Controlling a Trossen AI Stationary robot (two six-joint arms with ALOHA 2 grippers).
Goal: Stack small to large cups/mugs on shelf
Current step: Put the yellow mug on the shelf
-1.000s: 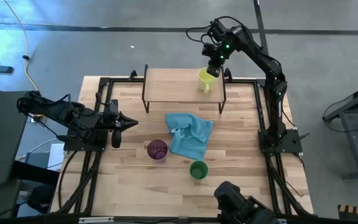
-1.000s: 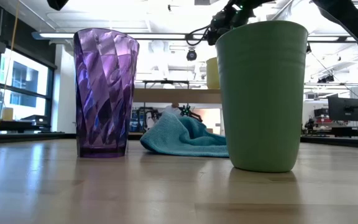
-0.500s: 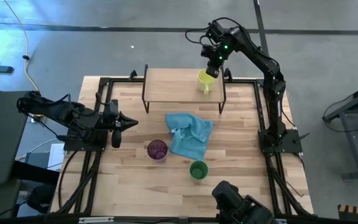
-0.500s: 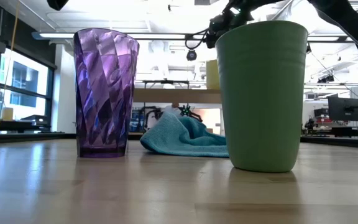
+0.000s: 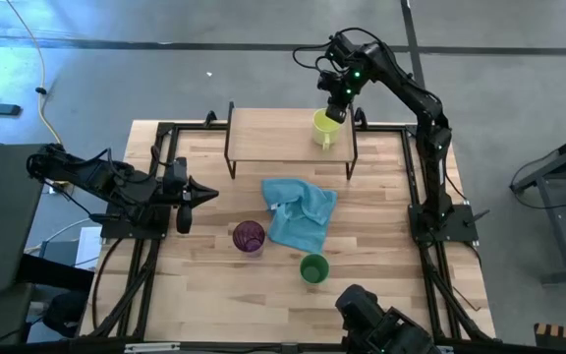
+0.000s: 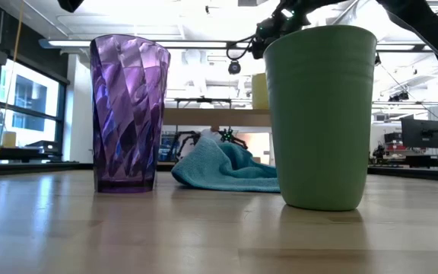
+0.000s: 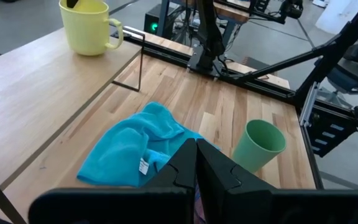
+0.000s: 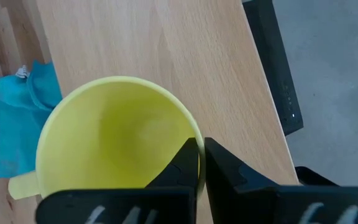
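The short yellow-green mug (image 5: pixel 324 126) stands upright on the right end of the low wooden shelf (image 5: pixel 273 136) at the table's far side. My right gripper (image 5: pixel 336 108) is above the mug's far rim, shut on it. The purple tumbler (image 5: pixel 249 237) and the green cup (image 5: pixel 313 267) stand upright on the tabletop toward the near edge. My left gripper (image 5: pixel 204 194) waits shut and empty at the table's left, raised well above the tabletop. My right gripper pinches the mug's rim (image 8: pixel 193 134) on the side away from the handle, one finger inside the mug and one outside. The fingers come from above, pointing down. The mug sits upright with its base on the shelf top (image 6: pixel 226 114).
A light blue cloth (image 5: pixel 301 214) lies crumpled on the table between the shelf and the two cups. The shelf top left of the mug is bare wood (image 5: pixel 263 133). Black frame rails run along the table's left and right sides.
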